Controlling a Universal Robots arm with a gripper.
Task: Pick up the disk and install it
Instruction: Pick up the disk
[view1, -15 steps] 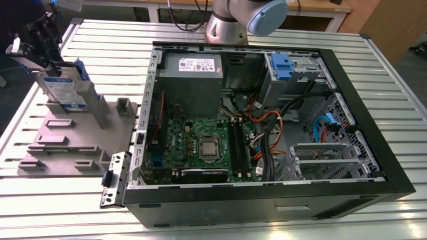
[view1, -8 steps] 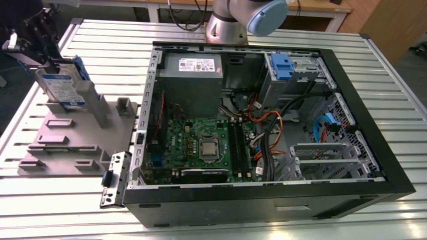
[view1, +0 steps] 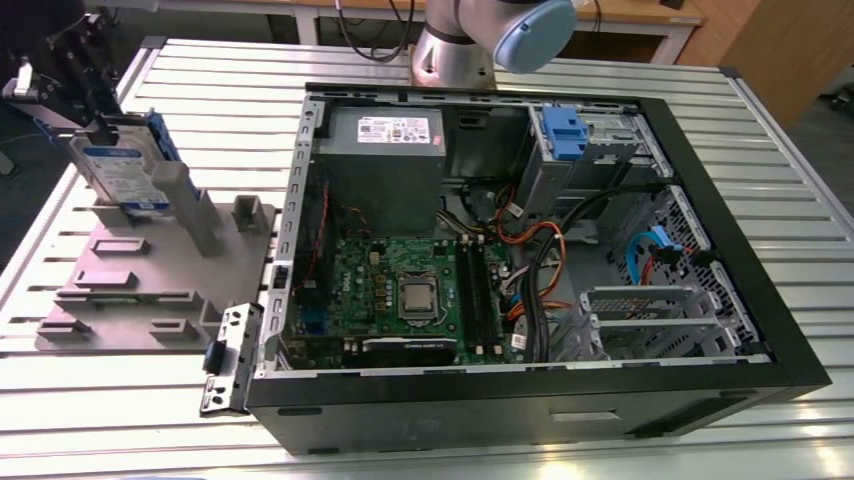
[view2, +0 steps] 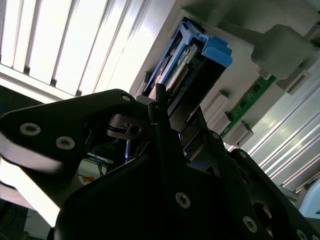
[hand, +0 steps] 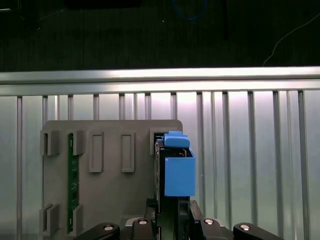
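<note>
- Where the slatted table (view1: 120, 410) reaches its edge on the exterior view's left, a grey slotted holder (view1: 134, 290) lies flat. In the first wrist view a green memory stick (hand: 71, 182) stands in one of its slots.
- The disk (view1: 123, 170) stands upright in a slot at the holder's far corner. It is silver-grey with a white-and-blue label and blue side rails.
- The gripper (hand: 169, 210) sits right at the disk, its dark body cut off by the frame. Whether the jaws clasp the disk cannot be told.
- Just beside the holder, an open computer case (view1: 534, 385) fills the table's middle. It holds a grey power supply (view1: 380, 150), a green motherboard (view1: 400, 270) and another blue-fronted caddy (view1: 567, 135) in a metal cage.
- The arm (view1: 467, 40) rises at the table's far edge, cropped.
</note>
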